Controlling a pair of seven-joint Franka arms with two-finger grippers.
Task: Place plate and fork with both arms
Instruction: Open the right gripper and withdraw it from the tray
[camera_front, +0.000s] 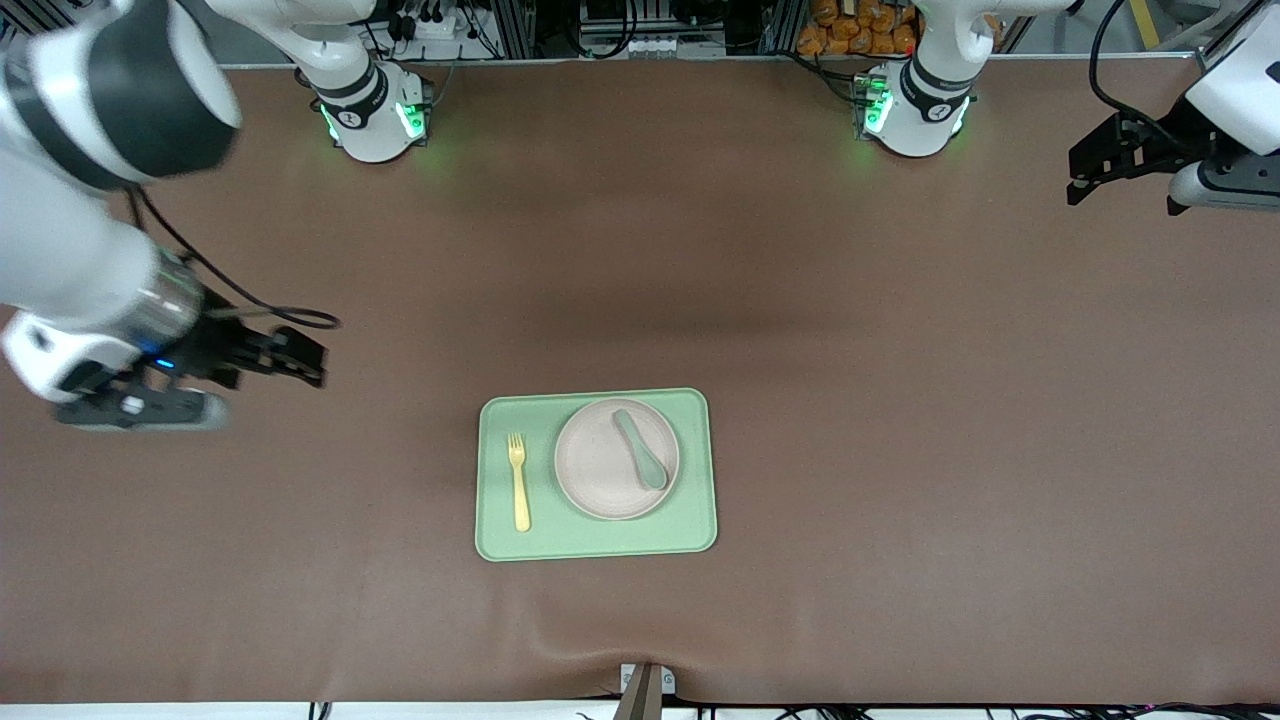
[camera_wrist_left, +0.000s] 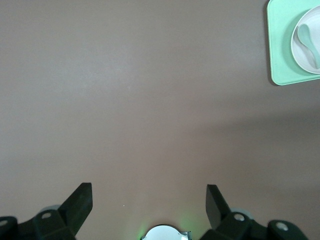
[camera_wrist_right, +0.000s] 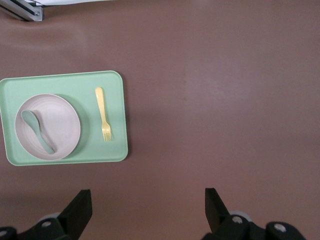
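The cream plate (camera_front: 617, 458) (camera_wrist_right: 48, 127) (camera_wrist_left: 306, 42) lies on a light-green tray (camera_front: 690, 520) (camera_wrist_right: 117, 150) (camera_wrist_left: 280, 50), with a grey-green spoon (camera_front: 641, 449) (camera_wrist_right: 37, 131) (camera_wrist_left: 307, 40) resting in it. The pale-yellow fork (camera_front: 519, 482) (camera_wrist_right: 103, 113) lies on the tray beside the plate, toward the right arm's end. My right gripper (camera_front: 305, 358) (camera_wrist_right: 148, 200) hangs open and empty over bare table at the right arm's end. My left gripper (camera_front: 1085, 172) (camera_wrist_left: 149, 196) hangs open and empty over bare table at the left arm's end, near its base (camera_front: 915, 110).
The brown mat (camera_front: 900, 400) covers the whole table; it has a slight wrinkle near the front edge by a small clamp (camera_front: 645, 685). The right arm's green-lit base (camera_front: 375, 115) stands at the table's back edge. Cables and equipment line the area past that edge.
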